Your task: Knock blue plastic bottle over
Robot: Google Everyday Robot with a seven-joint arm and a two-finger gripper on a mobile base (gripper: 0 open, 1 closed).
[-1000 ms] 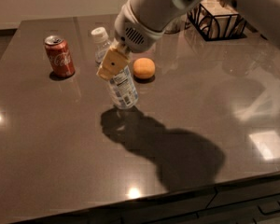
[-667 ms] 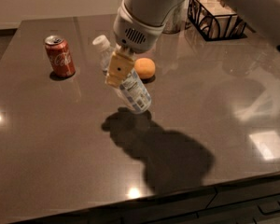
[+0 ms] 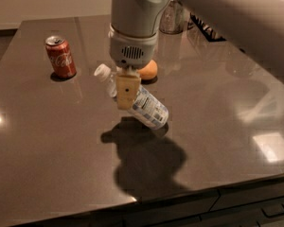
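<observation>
The blue plastic bottle point(image 3: 149, 110) is a clear bottle with a white cap and a pale blue-white label. It leans steeply on the dark table point(image 3: 47, 150), cap up and to the left, base down and to the right. My gripper point(image 3: 125, 96) hangs from the grey wrist directly in front of the bottle's upper half, against it. The gripper hides the bottle's shoulder.
A red Coca-Cola can point(image 3: 60, 56) stands at the left. An orange fruit point(image 3: 149, 70) lies just behind the wrist. A clear bottle point(image 3: 169, 18) and a black wire basket point(image 3: 203, 28) stand at the back right. The table's front edge point(image 3: 189, 193) is close below.
The bottle has gone from upright to steeply tilted, its base sliding right and its cap staying left. My gripper has moved down and right with it.
</observation>
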